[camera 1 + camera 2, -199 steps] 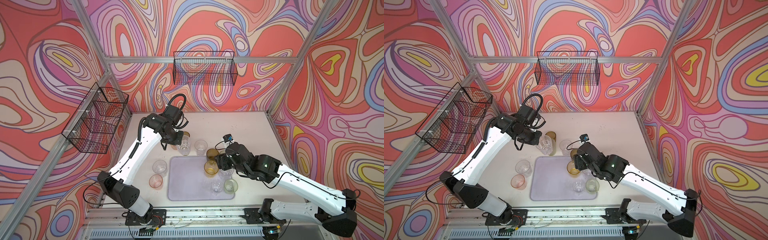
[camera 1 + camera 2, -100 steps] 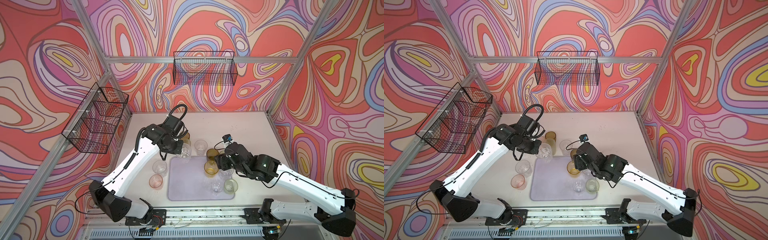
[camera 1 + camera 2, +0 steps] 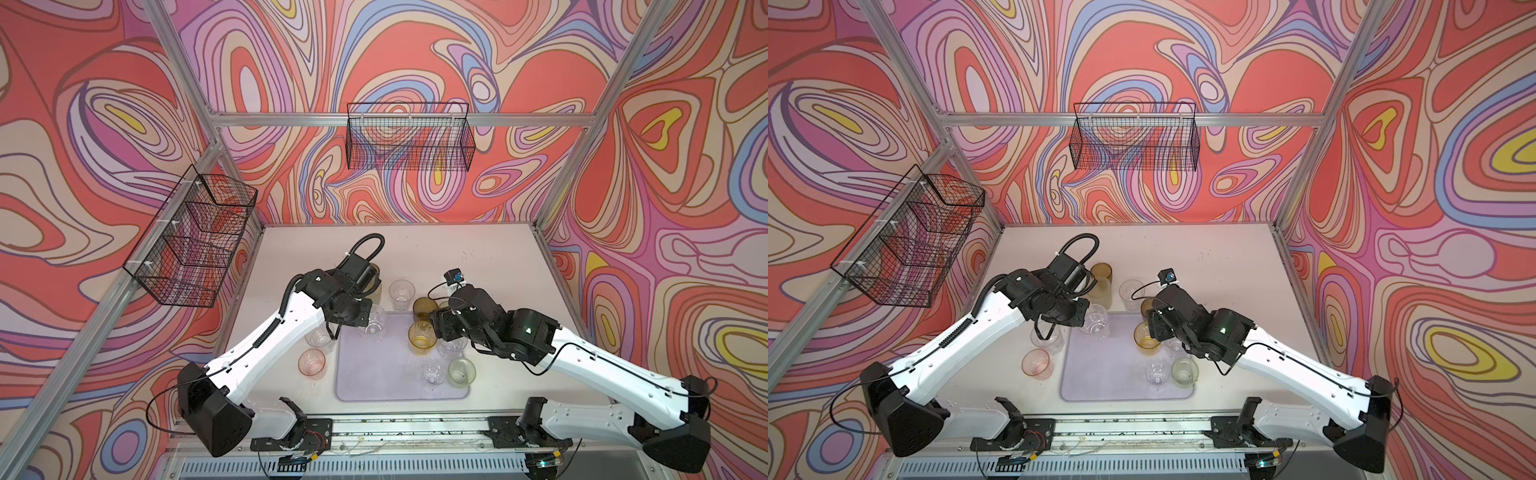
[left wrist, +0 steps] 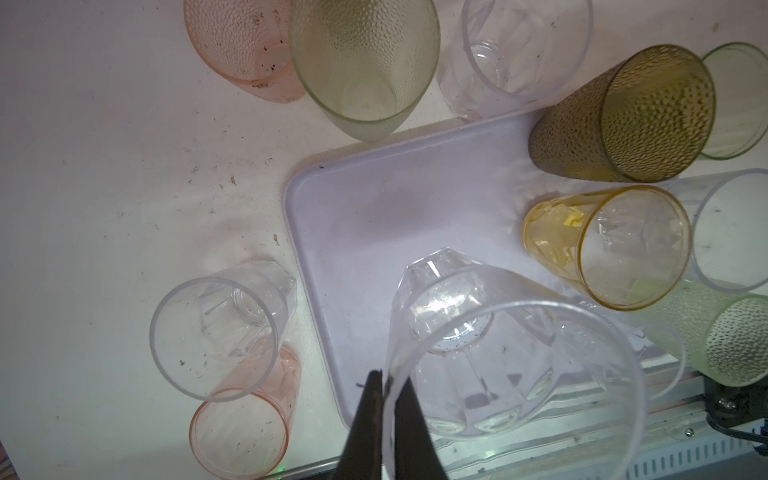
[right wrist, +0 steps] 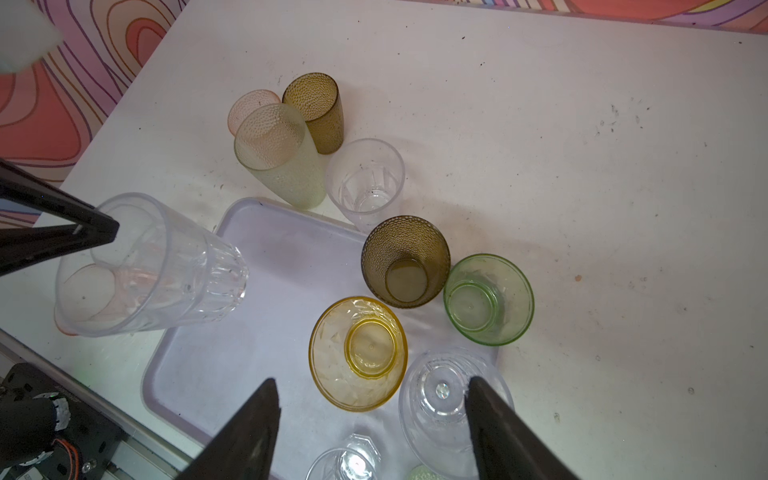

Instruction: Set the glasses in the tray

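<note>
The left end effector [image 4: 385, 380] is clamped on the rim of a clear faceted tumbler [image 4: 478, 332], one finger inside the wall and one outside. That pinch suits a thin wall and leaves the base free to be set down. The tumbler hangs upright over the far left corner of the tray [image 3: 374, 374]; I cannot tell whether its base touches.

The right end effector [image 5: 372, 395] stands with jaws apart, holding nothing. It is above the tray's right side, where an amber-yellow tumbler [image 5: 359, 353] and a wide clear glass [image 5: 444, 399] already stand. It looks parked there to leave the free left half open.

Out on the counter [image 3: 478, 257], a pink tumbler [image 3: 311, 363] and a clear tumbler [image 3: 319, 336] sit just beside the tray's left edge. A tall pale green tumbler [image 5: 282, 158] stands in the group past the far edge, so I judge several placements remain.
</note>
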Robot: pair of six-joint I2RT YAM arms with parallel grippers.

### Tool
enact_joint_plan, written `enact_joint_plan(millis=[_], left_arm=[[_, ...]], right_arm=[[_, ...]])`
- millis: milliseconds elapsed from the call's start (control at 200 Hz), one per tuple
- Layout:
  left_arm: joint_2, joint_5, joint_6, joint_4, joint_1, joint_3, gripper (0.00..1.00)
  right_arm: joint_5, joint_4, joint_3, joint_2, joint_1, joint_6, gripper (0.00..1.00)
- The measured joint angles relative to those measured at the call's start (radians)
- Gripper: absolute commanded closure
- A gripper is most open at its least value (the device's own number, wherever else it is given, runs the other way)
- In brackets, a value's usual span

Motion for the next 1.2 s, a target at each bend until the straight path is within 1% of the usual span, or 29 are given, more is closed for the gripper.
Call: enact_joint_plan(millis=[225, 596, 891, 1202], left_arm=[[0.0, -0.013, -0.037, 0.056, -0.053, -0.037, 1.0], [0.008, -0.026, -0.09, 0.138, -0.091, -0.126, 1.0], [0.009, -0.029, -0.106, 0.192, -0.104, -0.186, 1.0], [0.039, -0.029, -0.113, 0.229, -0.109, -0.206, 1.0]], right_arm=[[0.002, 0.0, 0.0, 0.006, 0.0, -0.002, 0.26], [0.007, 0.0, 0.0, 0.006, 0.0, -0.002, 0.26], [0.007, 0.002, 0.0, 0.006, 0.0, -0.003, 0.26], [0.007, 0.003, 0.0, 0.006, 0.0, -0.003, 0.26]])
